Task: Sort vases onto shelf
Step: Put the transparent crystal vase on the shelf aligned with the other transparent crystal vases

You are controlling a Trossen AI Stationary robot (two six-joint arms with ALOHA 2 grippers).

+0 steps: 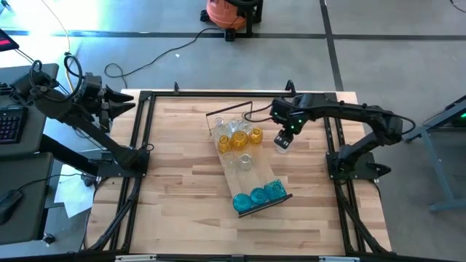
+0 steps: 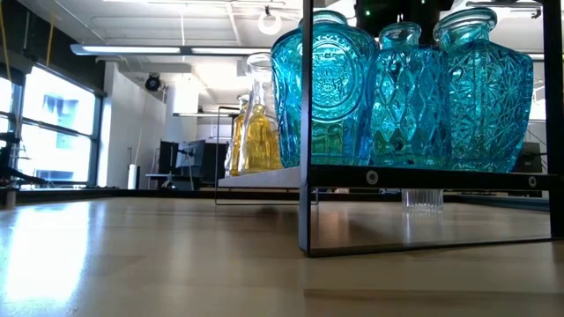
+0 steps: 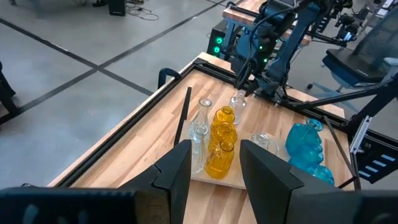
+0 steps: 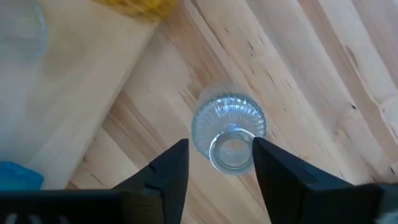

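The shelf [image 1: 253, 177] lies slantwise on the table's middle. Three blue vases [image 1: 257, 196] stand at its near end, with yellow vases [image 1: 238, 138] and clear vases [image 1: 243, 161] toward its far end. One clear ribbed vase [image 4: 227, 127] stands upright on its base on the bare tabletop, right of the shelf. My right gripper [image 4: 221, 167] is open and points down over it, one finger on each side of the vase's mouth. My left gripper [image 3: 214, 168] is open and holds nothing. It hangs high beyond the table's far left corner [image 1: 120, 105]. My right gripper comes at the clear vase from above, its fingers on either side of the neck's rim [image 4: 231, 152]. One finger [image 4: 267, 163] stands right at the rim, and I cannot tell whether it touches. The vase stands upright on the table.
Dark metal rails [image 1: 142, 145] frame the table's left, far and right edges. Bare wood [image 1: 218, 233] lies toward the near edge and left of the shelf. An orange vacuum [image 1: 229, 13] stands on the floor beyond the table.
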